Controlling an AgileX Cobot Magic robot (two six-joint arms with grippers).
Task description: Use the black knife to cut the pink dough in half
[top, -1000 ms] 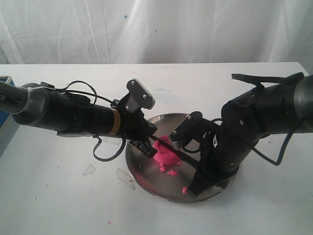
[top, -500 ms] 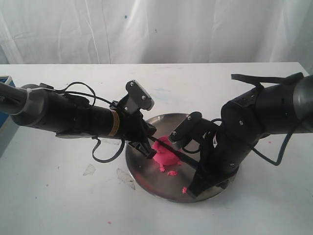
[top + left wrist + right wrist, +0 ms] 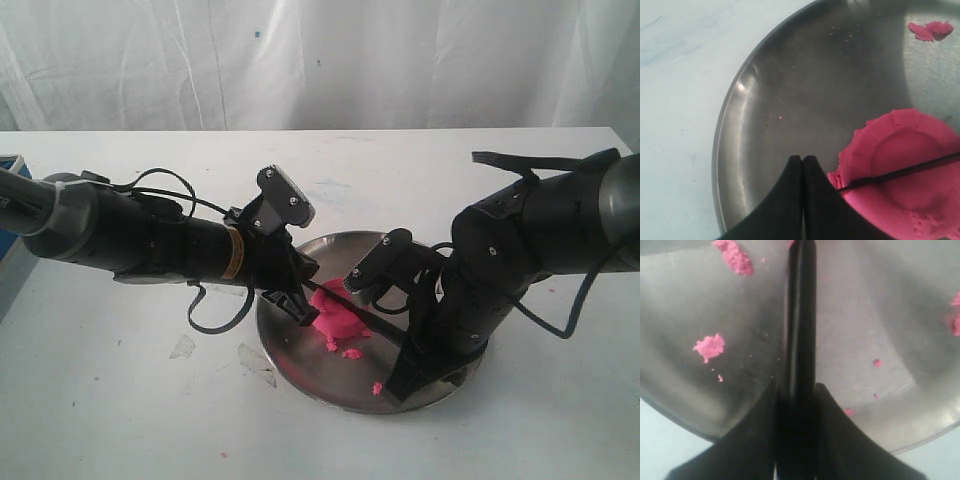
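Pink dough (image 3: 900, 150), just ahead of closed left gripper (image 3: 802, 162), lies under black knife (image 3: 800, 315) clamped by right gripper (image 3: 796, 387); press evenly down.

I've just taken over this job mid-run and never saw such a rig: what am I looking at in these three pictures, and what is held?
This is a machine with two black arms, the left arm and the right arm, over a white table. The wide picture comes from a camera off the arms; the other two come from a camera on each wrist, looking past that arm's jaws. On the table stands a round steel plate holding bright pink dough and small pink crumbs. The right arm's jaws are closed on a slim black knife, its blade lying across the dough. The left arm's jaws are shut at the dough's edge, by the blade's end; whether they touch it I cannot tell.
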